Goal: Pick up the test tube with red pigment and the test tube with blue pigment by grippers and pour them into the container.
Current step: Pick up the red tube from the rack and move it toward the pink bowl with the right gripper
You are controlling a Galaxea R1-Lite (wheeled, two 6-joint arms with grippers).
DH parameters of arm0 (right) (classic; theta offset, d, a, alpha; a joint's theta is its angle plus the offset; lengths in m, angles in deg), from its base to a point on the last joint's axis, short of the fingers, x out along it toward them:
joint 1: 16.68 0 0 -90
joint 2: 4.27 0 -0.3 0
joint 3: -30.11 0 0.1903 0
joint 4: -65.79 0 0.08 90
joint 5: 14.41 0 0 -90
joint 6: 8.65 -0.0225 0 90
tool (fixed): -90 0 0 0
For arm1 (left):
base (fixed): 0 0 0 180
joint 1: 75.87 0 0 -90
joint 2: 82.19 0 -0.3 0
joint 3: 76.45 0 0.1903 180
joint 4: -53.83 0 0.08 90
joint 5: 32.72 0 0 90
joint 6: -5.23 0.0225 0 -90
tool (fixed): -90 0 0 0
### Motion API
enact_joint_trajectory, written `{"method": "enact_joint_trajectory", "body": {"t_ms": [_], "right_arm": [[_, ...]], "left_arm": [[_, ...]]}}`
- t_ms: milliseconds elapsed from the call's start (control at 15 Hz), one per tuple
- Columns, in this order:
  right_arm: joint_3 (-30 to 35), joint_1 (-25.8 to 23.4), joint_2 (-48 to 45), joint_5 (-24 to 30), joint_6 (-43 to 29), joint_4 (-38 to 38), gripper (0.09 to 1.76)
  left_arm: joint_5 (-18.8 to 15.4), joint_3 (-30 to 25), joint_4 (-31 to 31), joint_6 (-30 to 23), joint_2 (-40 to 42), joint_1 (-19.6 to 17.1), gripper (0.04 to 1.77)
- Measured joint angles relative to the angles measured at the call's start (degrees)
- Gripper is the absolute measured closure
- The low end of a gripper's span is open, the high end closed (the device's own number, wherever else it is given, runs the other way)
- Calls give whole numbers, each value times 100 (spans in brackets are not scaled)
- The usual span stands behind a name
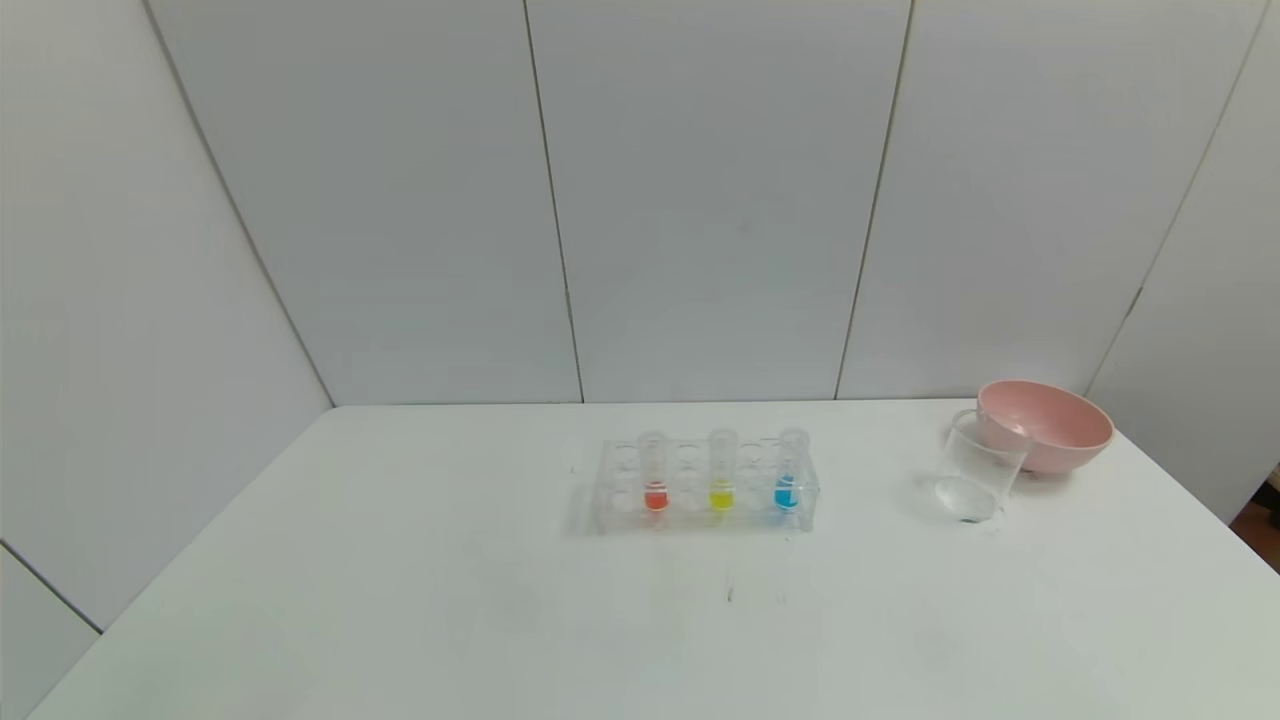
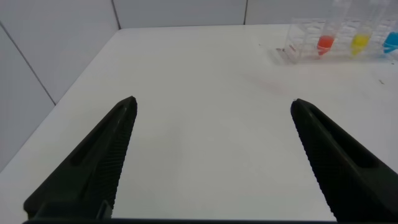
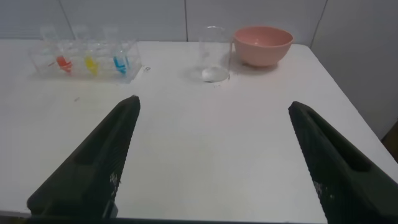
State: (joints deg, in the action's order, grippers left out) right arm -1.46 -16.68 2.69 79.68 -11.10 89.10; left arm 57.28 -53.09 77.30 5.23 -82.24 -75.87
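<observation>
Now red tube (image 1: pixel 655 478), yellow tube (image 1: pixel 721 475), blue tube (image 1: pixel 788 474) upright in rack (image 1: pixel 610 490); beaker (image 1: pixel 978 470) empty; both hands spread wide.

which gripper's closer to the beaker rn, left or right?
Right. The right gripper faces the beaker across bare table; the left gripper sits farther off, seeing only the tube rack. Both jaws open.

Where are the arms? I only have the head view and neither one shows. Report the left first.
Observer: The left gripper hangs over bare table, jaws wide open, well short of the test tube with red pigment.
Operator: Now the right.
Observer: The right gripper is open too, holding nothing, with the container standing ahead of it.
</observation>
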Motion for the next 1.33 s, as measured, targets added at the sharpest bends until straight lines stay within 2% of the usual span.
{"method": "enact_joint_trajectory", "body": {"t_ms": [267, 600, 800, 1000, 1333], "right_arm": [[-83, 66, 1287, 169, 78, -881, 14], [-199, 286, 3623, 197, 89, -3009, 14], [-334, 675, 4954, 116, 89, -4018, 14], [-516, 1382, 5999, -521, 49, -4563, 14], [-942, 3334, 7250, -2555, -279, -5185, 14]], "left_arm": [[0, 0, 0, 0, 0, 0, 5], [0, 0, 0, 0, 0, 0, 5], [0, 0, -2, 0, 2, 0, 5], [0, 0, -2, 0, 2, 0, 5], [0, 0, -2, 0, 0, 0, 5]]}}
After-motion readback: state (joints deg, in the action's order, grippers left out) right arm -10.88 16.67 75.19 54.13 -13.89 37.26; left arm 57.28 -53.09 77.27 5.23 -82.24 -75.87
